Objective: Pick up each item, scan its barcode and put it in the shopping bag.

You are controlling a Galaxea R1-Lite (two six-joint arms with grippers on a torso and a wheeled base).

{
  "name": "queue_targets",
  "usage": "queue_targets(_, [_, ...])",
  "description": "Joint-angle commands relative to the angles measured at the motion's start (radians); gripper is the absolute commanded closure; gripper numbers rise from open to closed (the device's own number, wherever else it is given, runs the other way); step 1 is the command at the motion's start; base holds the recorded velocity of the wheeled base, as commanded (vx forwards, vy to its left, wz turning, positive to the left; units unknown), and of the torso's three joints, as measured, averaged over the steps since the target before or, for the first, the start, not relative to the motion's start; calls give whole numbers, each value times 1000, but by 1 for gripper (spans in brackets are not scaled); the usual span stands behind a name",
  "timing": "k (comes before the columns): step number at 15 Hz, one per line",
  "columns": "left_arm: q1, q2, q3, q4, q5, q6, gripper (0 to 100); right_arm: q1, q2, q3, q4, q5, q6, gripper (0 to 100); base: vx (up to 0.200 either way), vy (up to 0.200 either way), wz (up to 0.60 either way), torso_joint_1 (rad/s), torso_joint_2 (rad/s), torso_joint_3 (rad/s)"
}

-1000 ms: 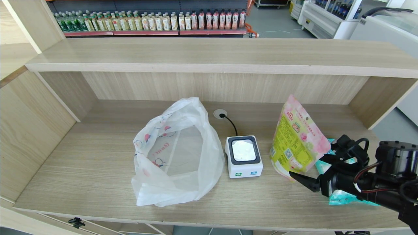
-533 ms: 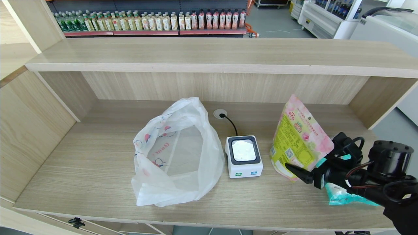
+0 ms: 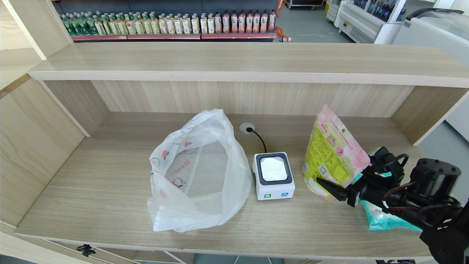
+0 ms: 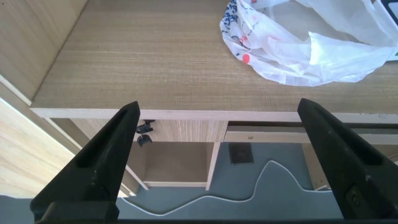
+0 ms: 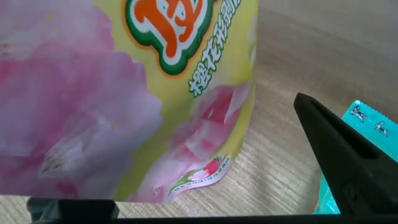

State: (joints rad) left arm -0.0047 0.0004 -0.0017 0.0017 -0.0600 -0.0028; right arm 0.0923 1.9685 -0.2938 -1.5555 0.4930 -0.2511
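A pink and yellow snack pouch (image 3: 332,152) stands upright on the counter, right of the white barcode scanner (image 3: 273,176). My right gripper (image 3: 329,185) is open at the pouch's lower edge. In the right wrist view the pouch (image 5: 124,93) lies between the two spread fingers (image 5: 348,162). The white plastic shopping bag (image 3: 198,172) lies with its mouth open, left of the scanner. A teal packet (image 3: 384,219) lies flat under my right arm. My left gripper (image 4: 219,109) hangs open, low in front of the counter's near edge, holding nothing.
The wooden counter (image 3: 91,183) is walled at the back and on both sides, with a shelf above. The scanner's black cable (image 3: 258,137) runs to a hole at the back. Bare counter lies left of the bag. Below the front edge is a drawer front (image 4: 186,134).
My right gripper has moved left, up to the pouch's lower edge. The pouch has tipped slightly more upright. The bag and the scanner have stayed put.
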Motion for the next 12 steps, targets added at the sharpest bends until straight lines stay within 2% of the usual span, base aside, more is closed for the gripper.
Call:
queue_targets(1, [0, 0, 0, 0, 0, 0, 0, -2, 43, 1, -15, 1, -2, 0, 0, 0, 0, 0, 0, 0])
queue_targets(6, [0, 0, 0, 0, 0, 0, 0, -5, 76, -8, -15, 6, 1, 0, 0, 0, 0, 0, 0, 0])
queue_targets(9, [0, 0, 0, 0, 0, 0, 0, -10, 82, -38, -15, 78, 3, 0, 0, 0, 0, 0, 0, 0])
queue_targets(12, [0, 0, 0, 0, 0, 0, 0, -14, 90, -61, -15, 102, 4, 0, 0, 0, 0, 0, 0, 0])
